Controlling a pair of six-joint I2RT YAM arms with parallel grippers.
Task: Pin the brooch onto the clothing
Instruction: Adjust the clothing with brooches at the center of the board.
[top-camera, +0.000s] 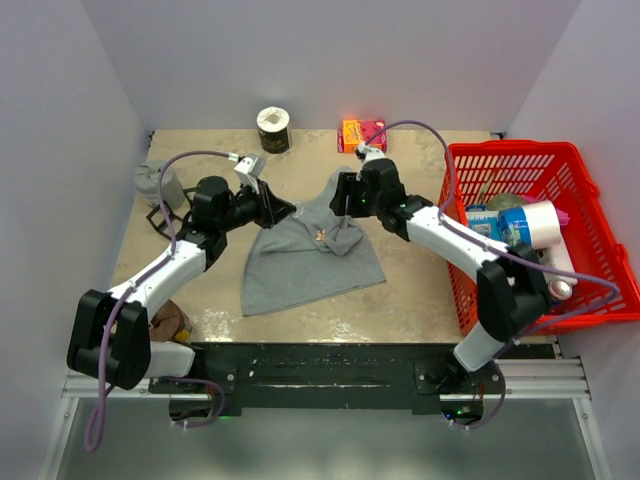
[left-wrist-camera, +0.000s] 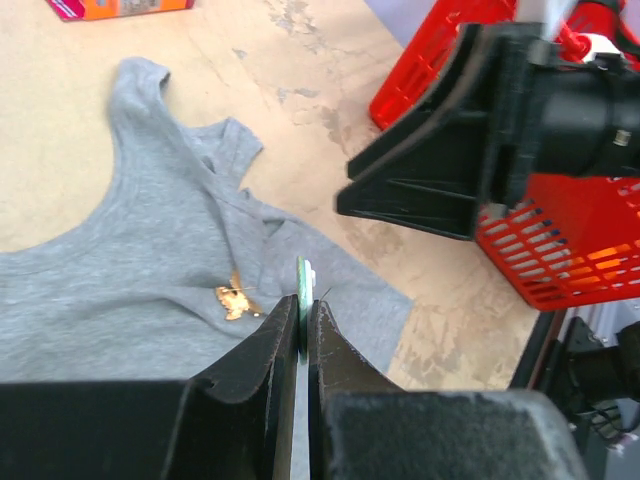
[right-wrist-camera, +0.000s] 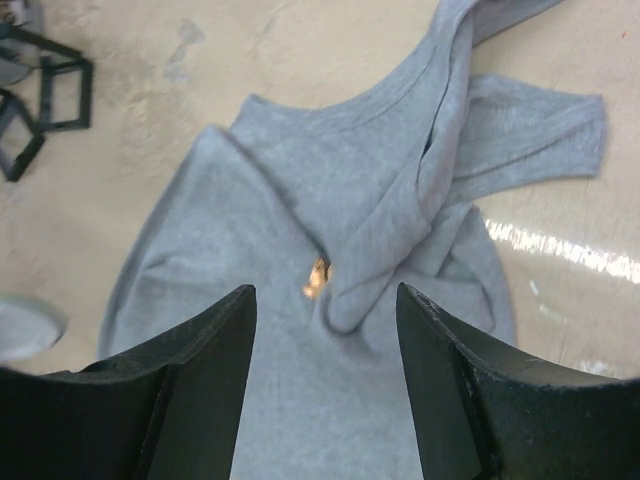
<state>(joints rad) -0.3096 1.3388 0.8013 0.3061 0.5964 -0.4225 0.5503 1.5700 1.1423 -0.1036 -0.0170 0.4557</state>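
**Left gripper (left-wrist-camera: 303, 308) pinched narrow, right gripper (right-wrist-camera: 325, 292) spread wide over the grey tank top (top-camera: 305, 268)**

Left fingers (left-wrist-camera: 270, 345) stand almost closed, a small green-and-white piece (left-wrist-camera: 304, 285) nipped between their tips; the right gripper's black fingers (right-wrist-camera: 225, 340) are held far apart with nothing between them but cloth below.

From above, both tools sit at the top end of the garment, the left at its left shoulder, the right over the neckline, near each other but apart.

The tank top lies flat on the tan table (top-camera: 200, 280), hem toward the arm bases; one strap (right-wrist-camera: 400, 215) is folded down across the chest.

The brooch (right-wrist-camera: 317, 277), small and orange, rests on the chest just below the neckline, right beside the end of that folded strap; whether it is fastened through the knit cannot be told.

A red basket (top-camera: 470, 270) stands at the right of the table; an orange box (top-camera: 362, 133) lies at the far edge.
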